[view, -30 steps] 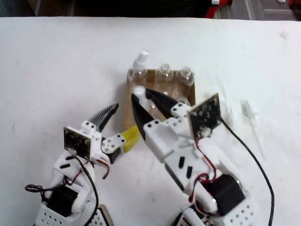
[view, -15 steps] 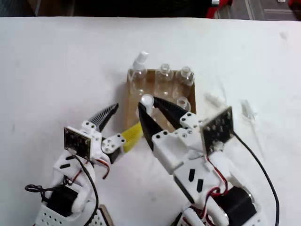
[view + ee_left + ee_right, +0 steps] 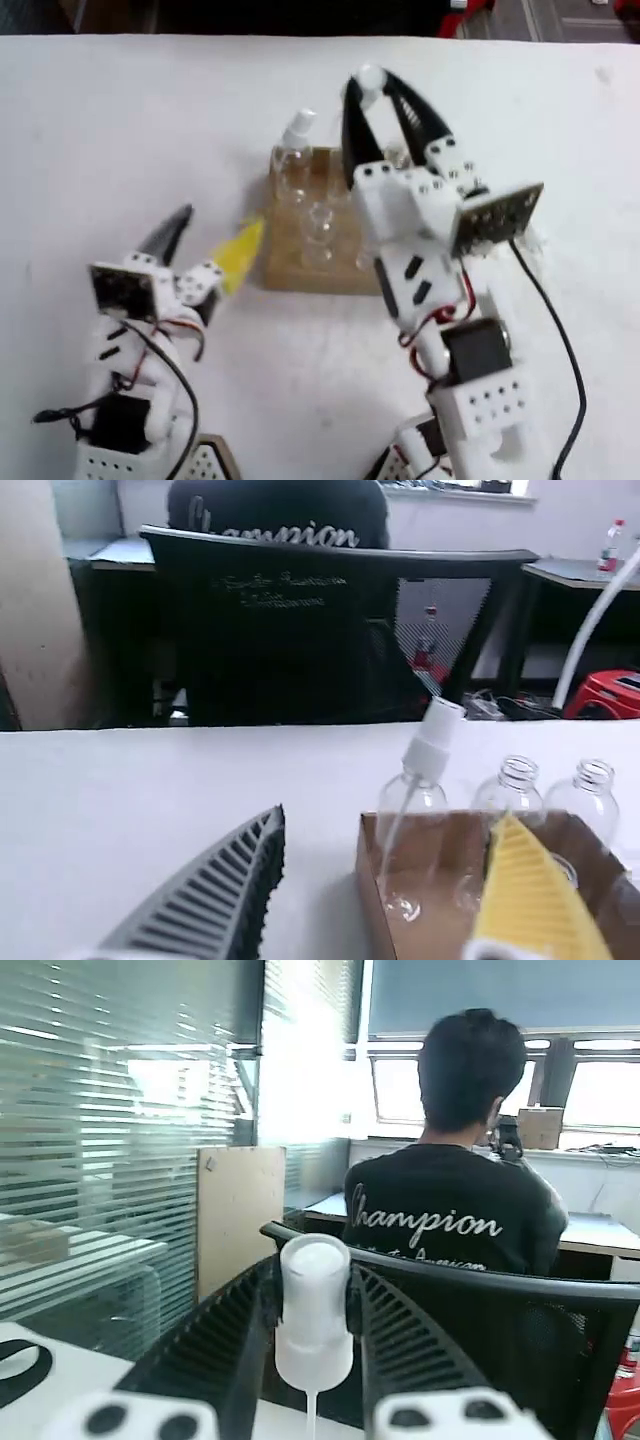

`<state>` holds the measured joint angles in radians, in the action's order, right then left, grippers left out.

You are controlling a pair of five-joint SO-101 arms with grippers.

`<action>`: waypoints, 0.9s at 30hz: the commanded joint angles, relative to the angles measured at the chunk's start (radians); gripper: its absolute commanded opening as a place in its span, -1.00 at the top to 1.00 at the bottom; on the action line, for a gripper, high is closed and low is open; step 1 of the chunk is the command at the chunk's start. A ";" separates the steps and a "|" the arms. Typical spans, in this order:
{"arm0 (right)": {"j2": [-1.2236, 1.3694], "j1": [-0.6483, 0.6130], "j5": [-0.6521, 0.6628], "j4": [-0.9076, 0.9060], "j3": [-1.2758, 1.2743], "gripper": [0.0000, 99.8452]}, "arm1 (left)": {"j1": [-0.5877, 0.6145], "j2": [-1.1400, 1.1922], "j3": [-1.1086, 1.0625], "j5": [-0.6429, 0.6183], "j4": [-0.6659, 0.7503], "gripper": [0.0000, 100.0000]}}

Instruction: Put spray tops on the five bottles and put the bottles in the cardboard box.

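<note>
The step in hand looks like capping a second bottle, since the bottles already stand in the cardboard box (image 3: 300, 277) and only one wears a top. Nearest, off the box's left side and level with its near wall, the left gripper (image 3: 205, 240) sits low over the table (image 3: 120, 120) with its dark and yellow fingers spread wide and nothing between them. Inside the box, the open-necked bottles (image 3: 515, 780) stand in the middle and along the far wall, and the capped bottle (image 3: 293, 150) fills the far left corner. Above the box's far edge, the right gripper (image 3: 373, 92) is raised, its jaws closed narrowly around a white spray top (image 3: 313, 1305) whose dip tube (image 3: 312, 1415) hangs straight down. The next move probably calls for lowering that tube squarely into one bare neck, perhaps with the left gripper steadying the bottle.
</note>
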<state>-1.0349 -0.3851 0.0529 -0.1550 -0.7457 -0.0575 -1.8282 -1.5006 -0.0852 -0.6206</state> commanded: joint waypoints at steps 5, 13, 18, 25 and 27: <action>0.145 0.051 0.020 0.131 0.043 0.97 | 0.134 -0.008 -0.084 -0.089 0.233 0.51; 0.292 0.113 0.021 0.225 0.044 0.97 | 0.154 -0.008 -0.095 -0.020 0.261 0.82; 0.306 0.114 0.017 0.225 0.041 0.97 | 0.151 -0.008 -0.097 0.009 0.262 0.92; 0.308 0.114 0.017 0.225 0.037 0.97 | 0.151 -0.008 -0.097 0.009 0.262 0.91; 0.308 0.116 0.017 0.226 0.037 0.97 | 0.151 -0.008 -0.097 0.009 0.262 0.91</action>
<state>-0.7265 -0.2793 0.0606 0.0460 -0.7457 0.0867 -1.8282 -1.6080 -0.0852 -0.3844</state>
